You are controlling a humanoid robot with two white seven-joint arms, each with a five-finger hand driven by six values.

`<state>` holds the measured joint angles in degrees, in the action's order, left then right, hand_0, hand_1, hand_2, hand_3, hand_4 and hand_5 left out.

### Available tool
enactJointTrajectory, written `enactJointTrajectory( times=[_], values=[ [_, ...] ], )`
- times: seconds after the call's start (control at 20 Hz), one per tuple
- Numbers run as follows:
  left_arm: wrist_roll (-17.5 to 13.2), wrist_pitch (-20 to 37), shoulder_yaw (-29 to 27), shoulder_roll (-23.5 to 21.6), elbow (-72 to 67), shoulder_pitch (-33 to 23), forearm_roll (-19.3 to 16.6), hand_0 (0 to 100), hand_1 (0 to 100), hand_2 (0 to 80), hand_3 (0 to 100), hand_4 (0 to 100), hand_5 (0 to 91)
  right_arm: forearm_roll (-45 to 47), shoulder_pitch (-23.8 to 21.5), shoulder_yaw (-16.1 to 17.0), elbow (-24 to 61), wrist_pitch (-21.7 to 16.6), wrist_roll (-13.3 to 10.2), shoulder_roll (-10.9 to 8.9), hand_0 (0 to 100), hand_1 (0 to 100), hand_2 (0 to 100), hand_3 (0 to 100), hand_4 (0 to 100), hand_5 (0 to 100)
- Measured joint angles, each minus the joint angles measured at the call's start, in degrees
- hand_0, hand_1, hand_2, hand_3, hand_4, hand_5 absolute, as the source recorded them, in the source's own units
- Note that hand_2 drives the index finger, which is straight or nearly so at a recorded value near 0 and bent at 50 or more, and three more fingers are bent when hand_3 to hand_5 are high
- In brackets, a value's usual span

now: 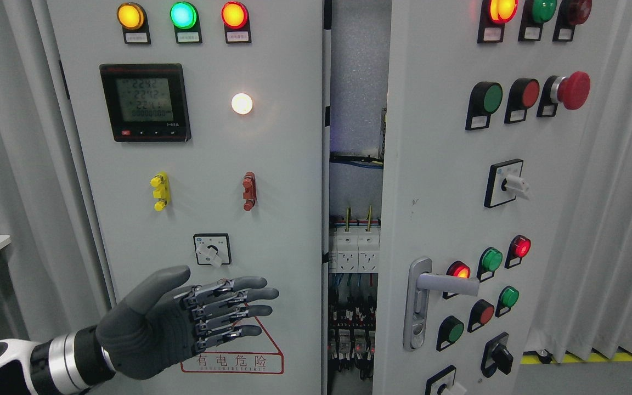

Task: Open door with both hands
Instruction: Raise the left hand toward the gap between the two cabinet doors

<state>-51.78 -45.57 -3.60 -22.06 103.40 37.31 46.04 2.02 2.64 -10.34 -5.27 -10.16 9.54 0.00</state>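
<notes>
Right door [447, 219] stands ajar; left door [201, 164] looks shut, left hand [184, 323] before it, fingers [239, 299] straight, together, holding nothing

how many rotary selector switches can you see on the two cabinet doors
4: one on the left door above the left hand; on the right door, one mid-height, one lower right, one cut off at the bottom edge. More may lie below view.

a single head view looks straight and close at the cabinet's left door [195, 164] and right door [458, 208], cropping their tops and bottoms.
</notes>
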Motion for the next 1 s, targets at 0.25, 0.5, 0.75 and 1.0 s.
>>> enactJointTrajectory(
  times=[0.25,0.5,0.75,1.0],
  values=[
    [0.01,-0.70,1.04,2.06,-3.95,8.03,0.60,30,0,2.7,3,4,0.0,0.00,0.00,0.00,0.00,-0.01,0.00,0.00,22,0,0,0,0,0],
    [0.03,-0.82,3.30,4.09,-8.72,13.83,0.97,30,0,2.7,3,4,0.0,0.00,0.00,-0.01,0.00,0.00,0.00,0.00,22,0,0,0,0,0],
    [0.03,1.81,7.52,5.28,-14.02,18.56,3.14,30,0,2.7,3,4,0.0,0.00,0.00,-0.01,0.00,-0.01,0.00,0.00,22,0,0,0,0,0],
    [0.03,9.84,14.99,4.44,-18.64,23.66,8.59,30,0,2.7,3,4,0.0,0.00,0.00,-0.01,0.00,0.00,0.00,0.00,22,0,0,0,0,0]
  ],
)
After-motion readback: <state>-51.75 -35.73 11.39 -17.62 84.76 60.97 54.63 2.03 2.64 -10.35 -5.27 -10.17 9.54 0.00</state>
